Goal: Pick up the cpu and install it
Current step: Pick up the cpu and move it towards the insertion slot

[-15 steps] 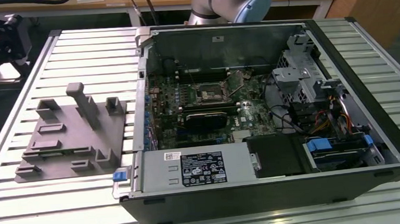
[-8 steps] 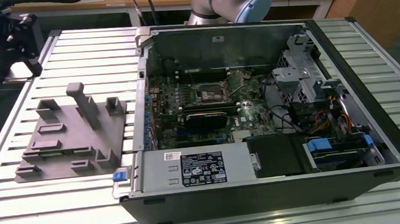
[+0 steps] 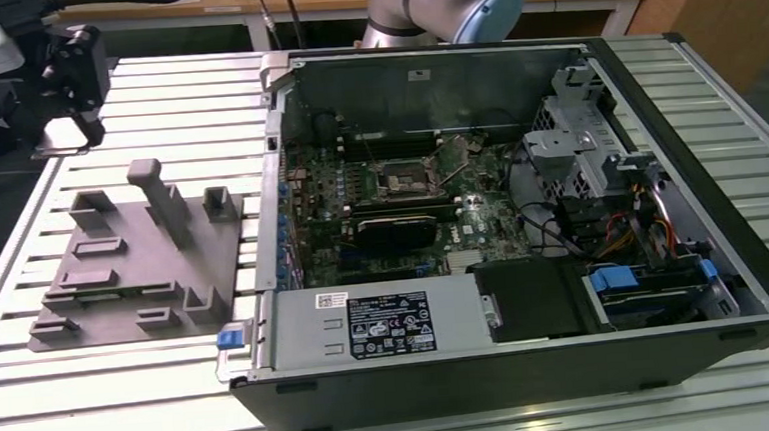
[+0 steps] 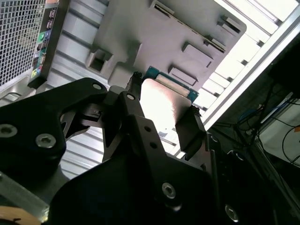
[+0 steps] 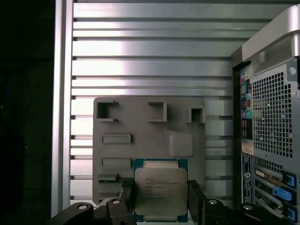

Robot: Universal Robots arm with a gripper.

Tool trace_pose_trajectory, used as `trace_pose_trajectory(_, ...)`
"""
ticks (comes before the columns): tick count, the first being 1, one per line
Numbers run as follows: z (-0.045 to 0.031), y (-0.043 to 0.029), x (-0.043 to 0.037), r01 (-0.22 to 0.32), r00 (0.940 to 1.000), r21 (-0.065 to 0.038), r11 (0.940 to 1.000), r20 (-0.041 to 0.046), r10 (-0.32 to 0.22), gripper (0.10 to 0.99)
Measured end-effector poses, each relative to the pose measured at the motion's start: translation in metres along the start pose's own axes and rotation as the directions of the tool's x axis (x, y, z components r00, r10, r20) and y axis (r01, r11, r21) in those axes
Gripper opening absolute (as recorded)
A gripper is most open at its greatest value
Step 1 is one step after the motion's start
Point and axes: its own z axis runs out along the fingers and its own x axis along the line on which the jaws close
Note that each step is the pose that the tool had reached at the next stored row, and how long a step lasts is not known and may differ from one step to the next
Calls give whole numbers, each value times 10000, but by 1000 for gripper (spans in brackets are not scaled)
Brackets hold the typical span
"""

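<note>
The cpu, a flat square chip with a pale silvery top and a green edge, sits between the two black fingers of my gripper, which is shut on it. It is lifted above the grey fixture plate. In the second wrist view the cpu shines bright between the gripper fingers. In the exterior view the gripper hangs over the table's far corner at the exterior view's left, behind the fixture. The black square socket frame lies on the motherboard inside the open case.
The open computer case lies on the slatted aluminium table, at the exterior view's right of the fixture, with drive cages, cables and a power supply inside. Its rear grille is next to the fixture. Upright posts stand on the fixture.
</note>
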Motion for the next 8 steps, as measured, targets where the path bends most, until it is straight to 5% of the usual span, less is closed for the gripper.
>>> trace_pose_trajectory(8,0,3,-227,0,10000,-9,10000,-1,0,541)
